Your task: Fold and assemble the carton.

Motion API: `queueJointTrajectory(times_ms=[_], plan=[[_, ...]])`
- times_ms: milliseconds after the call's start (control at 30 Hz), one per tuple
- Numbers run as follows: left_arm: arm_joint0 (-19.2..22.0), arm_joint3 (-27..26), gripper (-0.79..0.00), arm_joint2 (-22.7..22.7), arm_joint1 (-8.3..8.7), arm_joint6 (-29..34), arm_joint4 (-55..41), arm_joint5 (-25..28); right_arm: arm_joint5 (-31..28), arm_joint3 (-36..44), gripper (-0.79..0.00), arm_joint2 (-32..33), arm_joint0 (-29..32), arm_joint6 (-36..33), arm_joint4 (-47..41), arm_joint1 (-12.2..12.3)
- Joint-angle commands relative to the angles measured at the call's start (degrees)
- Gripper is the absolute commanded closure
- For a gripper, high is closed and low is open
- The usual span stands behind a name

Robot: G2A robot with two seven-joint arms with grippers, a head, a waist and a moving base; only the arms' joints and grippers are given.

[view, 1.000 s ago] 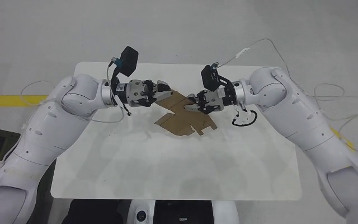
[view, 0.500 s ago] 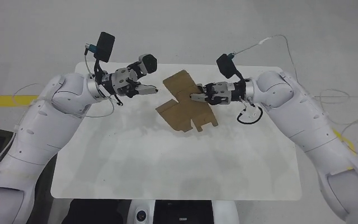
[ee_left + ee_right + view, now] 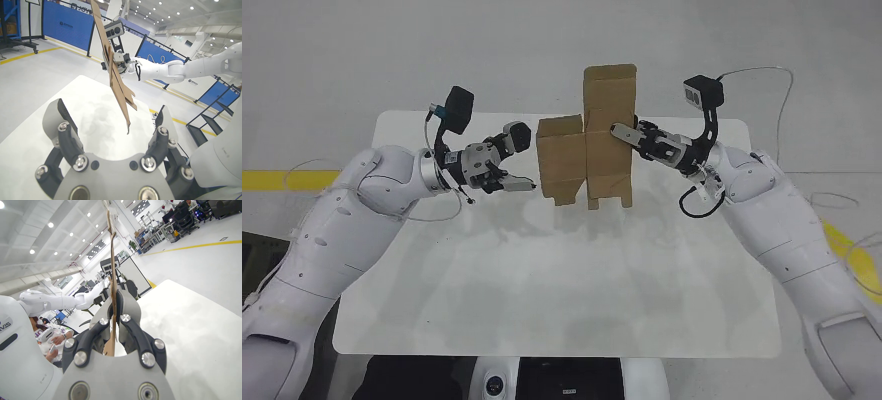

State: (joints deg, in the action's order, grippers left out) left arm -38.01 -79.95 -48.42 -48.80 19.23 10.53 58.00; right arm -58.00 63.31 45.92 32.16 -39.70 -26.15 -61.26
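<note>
carton (image 3: 587, 140) hangs upright above table (image 3: 542, 300), pinched by right tool (image 3: 617, 131); left tool (image 3: 525, 160) spread nearby.

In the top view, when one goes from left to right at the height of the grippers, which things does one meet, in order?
left gripper, open → carton → right gripper, shut on the carton

Big industrial hall, run as a robot lab or test floor. White table (image 3: 552, 310) stands on a pale sealed floor (image 3: 542, 50), with a yellow floor line (image 3: 272, 180) running past it. Beyond the table are blue perforated partition panels (image 3: 70, 28) on black posts, and workbenches with monitors and office chairs (image 3: 181, 220). High above the table is a white beamed ceiling with rows of round lamps (image 3: 50, 224).
</note>
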Motion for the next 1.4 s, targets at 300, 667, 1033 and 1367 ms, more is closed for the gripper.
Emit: queueJointTrajectory(times_ms=[300, 667, 1033, 1367], plan=[[0.9, 0.8, -0.785, 4.6, -1.31, 3.1, -4.1, 0.0, 0.0, -2.3, 0.000, 1.1, 1.1, -3.6, -5.9, -1.9], [2.5, 3.4, 0.000, 5.6, -1.42, 13.0, -17.1, 0.0, 0.0, -2.5, 0.000, 3.2, 1.8, -5.2, -5.1, -3.7], [3.5, 4.5, 0.000, 6.0, -1.97, 20.6, -26.0, 0.0, 0.0, -3.6, 0.000, 5.9, 2.7, -5.9, -3.9, -4.8], [3.8, 5.3, 0.000, 5.7, -2.44, 25.5, -30.8, 0.0, 0.0, -4.1, -0.785, 7.9, 3.9, -6.0, -3.8, -5.5]])
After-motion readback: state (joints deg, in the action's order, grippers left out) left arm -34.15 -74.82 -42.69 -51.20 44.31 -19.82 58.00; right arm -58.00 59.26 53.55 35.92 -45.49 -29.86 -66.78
